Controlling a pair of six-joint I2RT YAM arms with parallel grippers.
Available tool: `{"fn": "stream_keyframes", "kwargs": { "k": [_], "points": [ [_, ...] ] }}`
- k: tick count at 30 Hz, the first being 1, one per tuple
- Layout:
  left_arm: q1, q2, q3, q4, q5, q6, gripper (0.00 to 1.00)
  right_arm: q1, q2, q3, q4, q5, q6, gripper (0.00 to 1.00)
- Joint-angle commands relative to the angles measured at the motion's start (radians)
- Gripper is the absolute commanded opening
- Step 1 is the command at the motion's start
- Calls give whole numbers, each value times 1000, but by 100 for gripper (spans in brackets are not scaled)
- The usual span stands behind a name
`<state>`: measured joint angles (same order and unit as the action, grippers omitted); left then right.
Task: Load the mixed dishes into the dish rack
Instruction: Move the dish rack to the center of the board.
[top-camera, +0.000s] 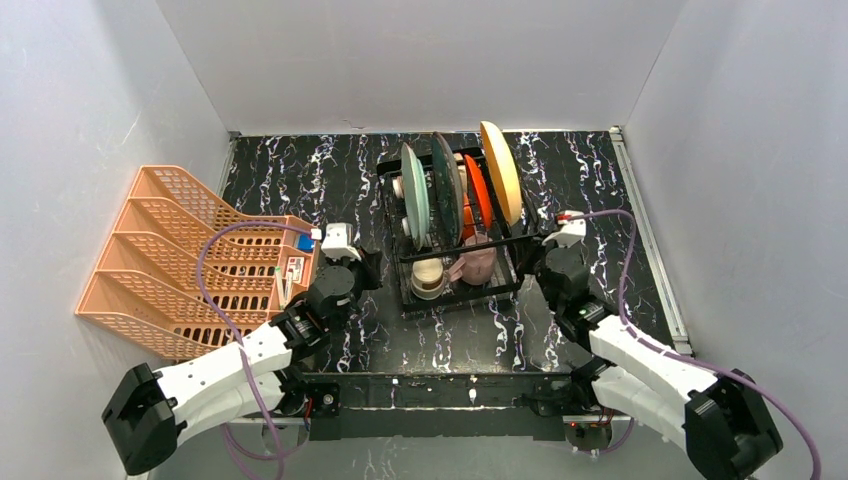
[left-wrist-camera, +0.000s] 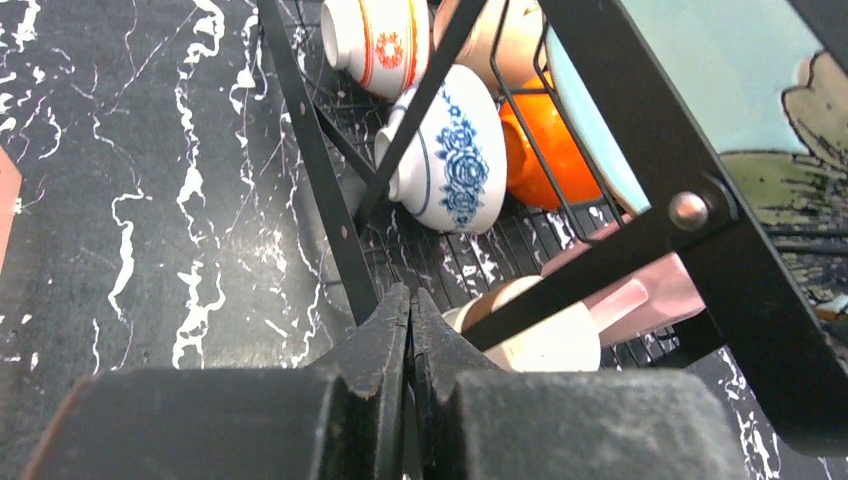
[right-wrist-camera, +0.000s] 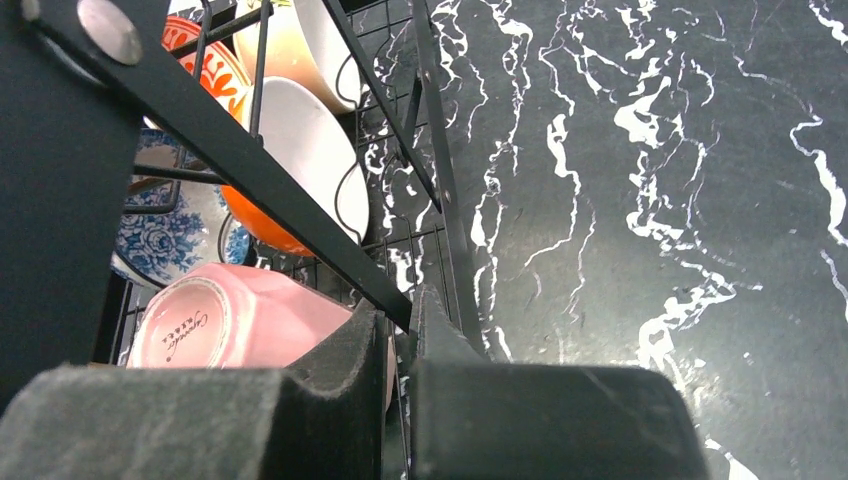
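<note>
On table centre, black thin-wire dish rack (top-camera: 465, 243) holds dishes: large yellow ceramic plate (top-camera: 500, 172) upright in slot, pink glazed mug (right-wrist-camera: 240, 320) lying below. Glaze slippery, fragile; take by rim. Left gripper (left-wrist-camera: 410, 300) fully closed; right gripper (right-wrist-camera: 398, 312) nearly closed, maybe on rack wire.

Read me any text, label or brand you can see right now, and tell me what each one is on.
Base of the pink mug, lying in the dish rack: a cursive stamp with tiny print under it, too blurred to read.
White sticker near the wrist of the left arm: red print, too small to read.
No other writing shows in any view.
</note>
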<state>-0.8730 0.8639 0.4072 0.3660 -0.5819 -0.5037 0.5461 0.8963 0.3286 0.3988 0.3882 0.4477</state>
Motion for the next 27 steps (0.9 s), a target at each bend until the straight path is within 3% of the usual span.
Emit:
{"fn": "stream_keyframes", "kwargs": {
  "k": [1, 6, 19, 23, 27],
  "points": [
    [5, -55, 50, -141, 16, -37, 0, 179, 8, 48, 52, 162, 220, 1],
    [5, -114, 89, -295, -39, -62, 0, 273, 106, 99, 77, 247, 210, 1],
    [6, -219, 194, -557, -101, -53, 8, 307, 289, 212, 97, 241, 126, 1],
    [6, -221, 235, -614, -120, -27, 23, 307, 294, 277, -38, 230, 88, 18],
    [6, -224, 261, -639, -129, -9, 42, 307, 239, 275, -112, 232, 68, 47]
  ]
}}
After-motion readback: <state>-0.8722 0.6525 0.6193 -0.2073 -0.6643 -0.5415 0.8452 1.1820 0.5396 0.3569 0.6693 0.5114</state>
